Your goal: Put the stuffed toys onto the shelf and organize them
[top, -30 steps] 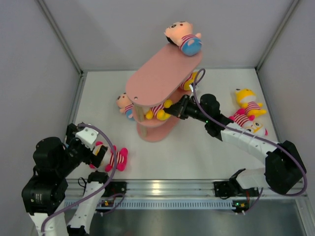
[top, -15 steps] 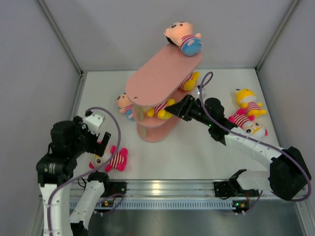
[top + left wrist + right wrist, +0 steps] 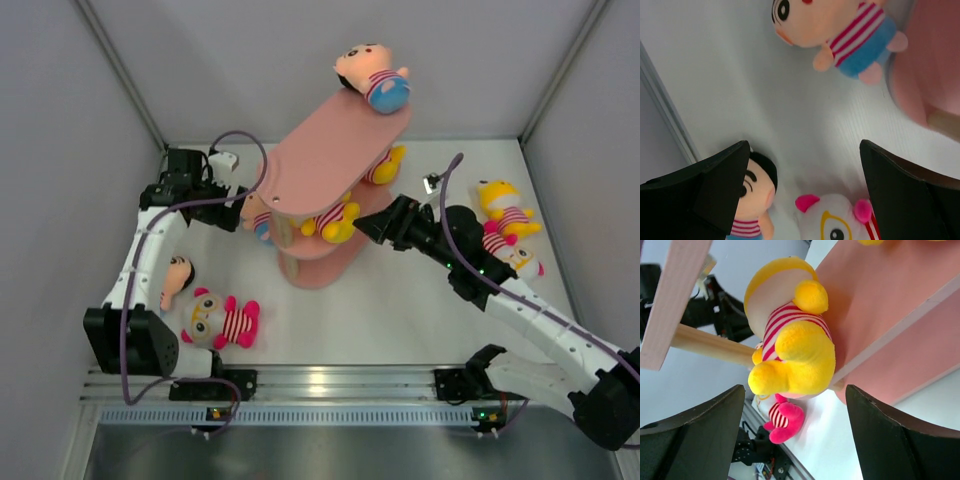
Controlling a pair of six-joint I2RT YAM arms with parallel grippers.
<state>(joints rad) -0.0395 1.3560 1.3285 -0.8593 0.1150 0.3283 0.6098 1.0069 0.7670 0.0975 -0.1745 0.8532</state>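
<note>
While lying on the middle tier of tall salmon-pink three-tier shelf (image 3: 320, 150), yellow plush animal in striped shirt (image 3: 790, 335): long axis across the tier, feet outward toward right tool (image 3: 795, 389), released, just apart. Left tool (image 3: 804, 150) likewise spread, empty.

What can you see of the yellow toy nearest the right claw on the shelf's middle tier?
A fuzzy plush yellow animal in a red-and-white striped shirt. It lies on the middle tier of the salmon-pink shelf, right at the tier's edge, feet toward the open right claw, which does not touch it.
</note>
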